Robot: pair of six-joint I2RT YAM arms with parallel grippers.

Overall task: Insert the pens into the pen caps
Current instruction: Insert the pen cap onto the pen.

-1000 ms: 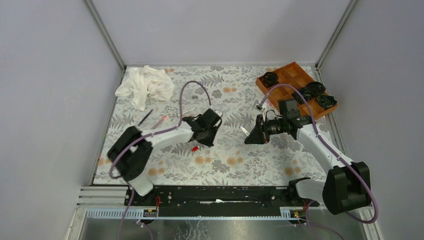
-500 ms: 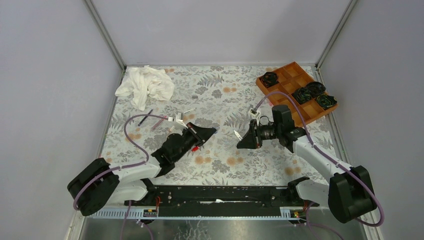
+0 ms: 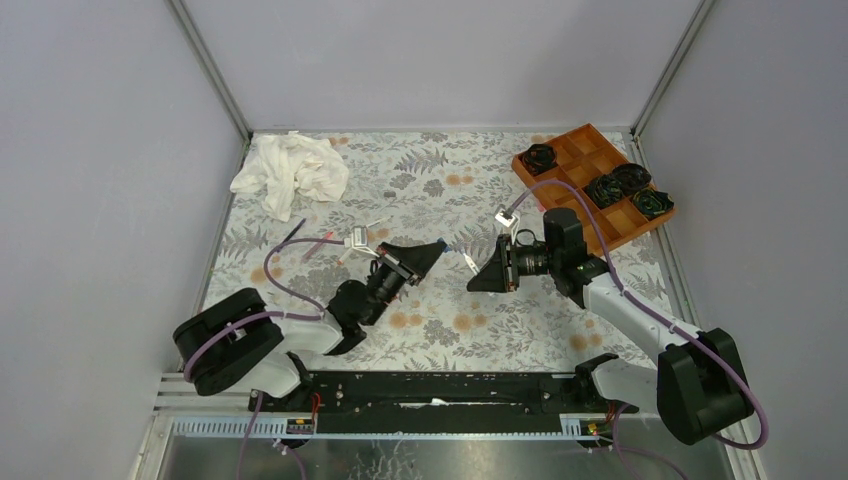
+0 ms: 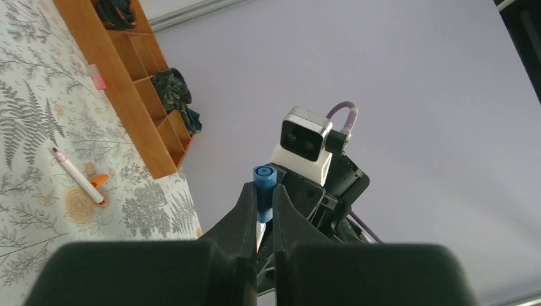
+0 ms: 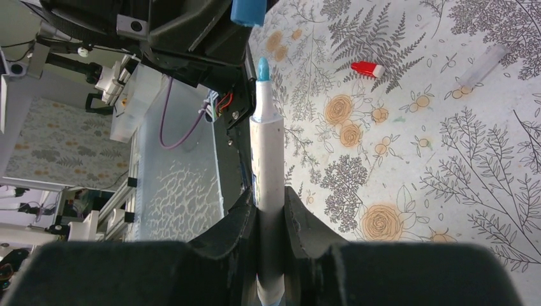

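My left gripper [image 4: 263, 192] is shut on a blue pen cap [image 4: 264, 182], held above the table with the cap's end pointing toward the right arm. My right gripper [image 5: 269, 199] is shut on a white pen [image 5: 266, 153], and its blue tip [image 5: 263, 67] points at the blue cap [image 5: 247, 11] a short gap away. From above, the two grippers [image 3: 436, 248] [image 3: 482, 277] face each other over the middle of the mat. A red cap [image 5: 367, 69] lies on the mat. A red-tipped pen [image 4: 77, 176], an orange cap [image 4: 99, 180] and a pink cap [image 4: 97, 78] lie near the tray.
An orange wooden tray [image 3: 577, 150] holding black rosette objects [image 3: 630, 180] stands at the back right. A crumpled white cloth [image 3: 290, 170] lies at the back left. A dark pen [image 3: 290, 235] and a pink pen [image 3: 320, 243] lie left of the left arm.
The left arm has swung its gripper up and right with the blue cap, toward the right gripper. The right gripper has shifted left with the pen. Both stay shut.
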